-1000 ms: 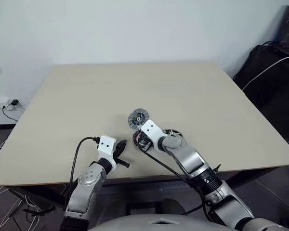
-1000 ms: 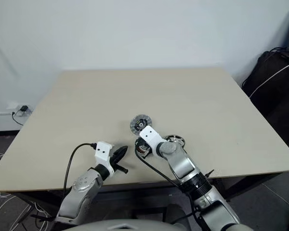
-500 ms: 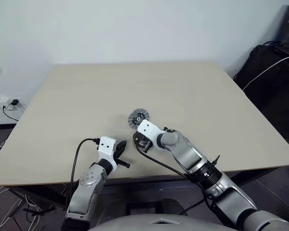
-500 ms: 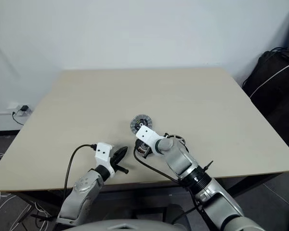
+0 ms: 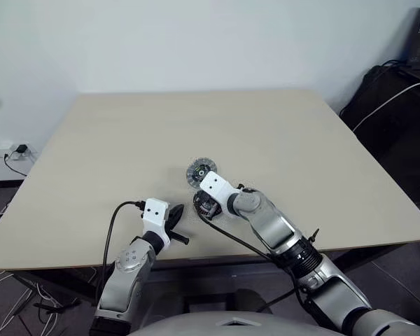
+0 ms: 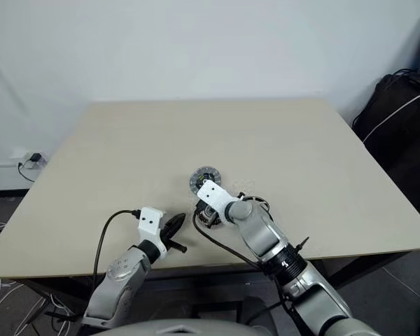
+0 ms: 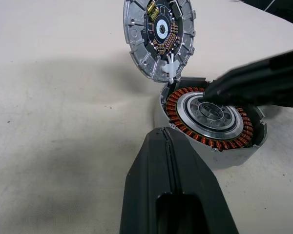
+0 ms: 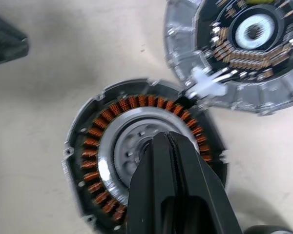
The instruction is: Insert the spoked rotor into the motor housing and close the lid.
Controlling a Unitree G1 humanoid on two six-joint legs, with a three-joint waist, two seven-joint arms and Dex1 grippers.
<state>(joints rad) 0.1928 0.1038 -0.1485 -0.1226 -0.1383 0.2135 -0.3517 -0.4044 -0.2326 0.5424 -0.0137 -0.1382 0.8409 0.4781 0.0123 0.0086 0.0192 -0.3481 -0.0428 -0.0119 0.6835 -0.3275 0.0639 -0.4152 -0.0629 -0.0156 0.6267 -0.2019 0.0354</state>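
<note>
Housing (image 8: 146, 161) sits low in the centre of the right wrist frame, copper windings ringing a silvery core; the lid (image 8: 244, 53) lies just beside it at upper right, ribbed face up, joined by a small white connector. In the eye frames both sit at mid-table (image 5: 91, 140), the lid (image 5: 199, 170) just above my right arm; the rotor I can't place for sure; a dark ring peeks out right of my right wrist, too hidden to call.

My right gripper (image 8: 172, 146) is pinched closed on nothing, tip over the silvery core; contact I can't judge. My left gripper (image 7: 165, 141) is also closed and empty, near the housing's rim, apart from it.

To do this step well, I judge I should lift the right tip clear, open, fetch the rotor, lower it level and centred over the core; the left could brace the housing wall.

Right arm reaches in from lower right, wrist pitched steeply down; left forearm lies low, pointing nearly level toward the housing.
</note>
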